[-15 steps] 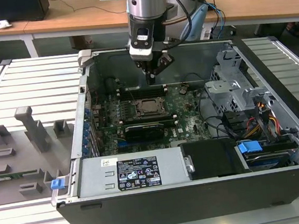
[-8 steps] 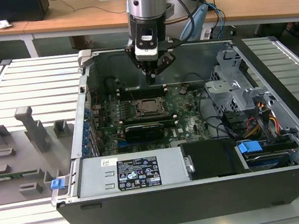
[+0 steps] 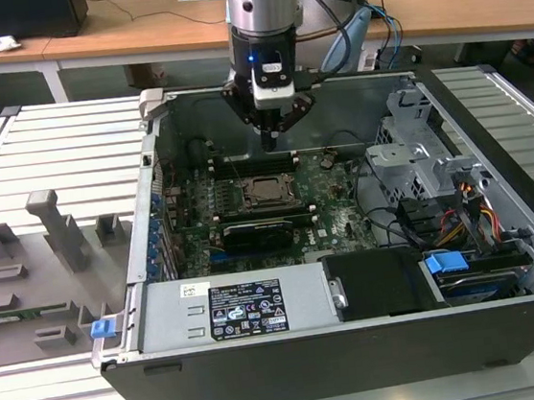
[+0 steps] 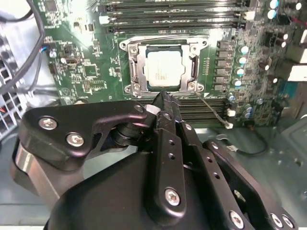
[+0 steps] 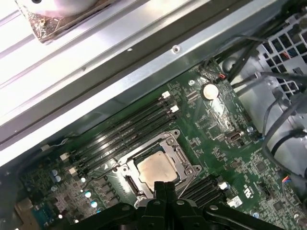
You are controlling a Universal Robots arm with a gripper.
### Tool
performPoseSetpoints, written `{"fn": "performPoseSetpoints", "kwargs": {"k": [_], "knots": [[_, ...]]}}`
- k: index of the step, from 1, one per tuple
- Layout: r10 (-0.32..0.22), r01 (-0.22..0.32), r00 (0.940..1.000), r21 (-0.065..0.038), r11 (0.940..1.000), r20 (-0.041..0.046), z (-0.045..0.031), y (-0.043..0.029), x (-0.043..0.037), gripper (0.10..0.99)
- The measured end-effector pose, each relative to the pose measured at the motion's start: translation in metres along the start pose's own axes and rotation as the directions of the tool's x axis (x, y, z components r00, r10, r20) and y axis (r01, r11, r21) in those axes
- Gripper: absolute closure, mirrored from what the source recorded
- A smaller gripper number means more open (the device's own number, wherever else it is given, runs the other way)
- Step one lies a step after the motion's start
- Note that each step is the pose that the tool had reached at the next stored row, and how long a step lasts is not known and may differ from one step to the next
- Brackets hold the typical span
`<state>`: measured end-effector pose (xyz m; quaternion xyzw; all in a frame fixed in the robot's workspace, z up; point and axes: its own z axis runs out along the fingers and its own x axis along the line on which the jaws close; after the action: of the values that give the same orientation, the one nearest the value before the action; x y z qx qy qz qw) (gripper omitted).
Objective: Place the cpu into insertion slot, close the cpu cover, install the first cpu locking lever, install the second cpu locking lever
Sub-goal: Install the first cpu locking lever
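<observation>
The cpu [image 4: 165,72] lies flat in the insertion slot [image 4: 135,67] on the green board, its pale metal top showing through the window of the cpu cover [image 4: 194,67], which lies down around it. A thin wire lever [image 4: 211,109] sticks out from one socket corner. My gripper [image 4: 160,99] hovers well above the socket's edge, fingers pressed together and holding nothing. In the exterior view the gripper [image 3: 270,140] hangs over the memory slots just behind the cpu [image 3: 268,189]. The first wrist view shows the cpu [image 5: 154,168] just beyond the gripper [image 5: 165,186].
Long black memory slots [image 4: 172,14] run on both sides of the socket. The open computer case [image 3: 154,222] encloses the board, with a drive cage [image 3: 415,144], cables [image 3: 462,216] and a power supply [image 3: 246,309]. A grey fixture plate [image 3: 34,275] lies at the exterior view's left.
</observation>
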<state>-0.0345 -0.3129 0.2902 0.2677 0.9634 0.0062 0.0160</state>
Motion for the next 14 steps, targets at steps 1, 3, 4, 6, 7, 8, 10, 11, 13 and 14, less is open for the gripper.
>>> {"fn": "performPoseSetpoints", "kwargs": {"k": [1,3,4,6,7,8,10,11,13,14], "knots": [[-0.016,0.016,0.9999,0.000,0.9999,-0.0003,0.0001,0.0000,0.0000,0.980],[-0.052,0.052,0.9987,-0.001,0.9987,-0.0011,0.0002,0.0000,0.0000,0.980],[-0.076,0.076,0.9971,-0.002,0.9971,-0.0015,0.0003,0.0000,0.0000,0.980],[-0.123,0.123,0.9924,-0.003,0.9924,-0.0026,0.0005,0.0000,0.0000,0.980],[-0.147,0.147,0.9892,-0.004,0.9892,-0.0033,0.0006,0.0000,0.0000,0.980],[-0.166,0.166,0.9861,-0.005,0.9861,-0.0037,0.0007,0.0000,0.0000,0.980],[-0.202,0.202,0.9794,-0.005,0.9794,-0.0046,0.0008,0.0000,0.0000,0.980],[-0.222,0.222,0.9750,-0.006,0.9750,-0.0051,0.0009,0.0000,0.0000,0.980],[-0.269,0.269,0.9631,-0.008,0.9631,-0.0062,0.0012,0.0000,0.0000,0.980],[-0.297,0.297,0.9548,-0.008,0.9548,-0.0069,0.0013,-0.0001,0.0000,0.980]]}}
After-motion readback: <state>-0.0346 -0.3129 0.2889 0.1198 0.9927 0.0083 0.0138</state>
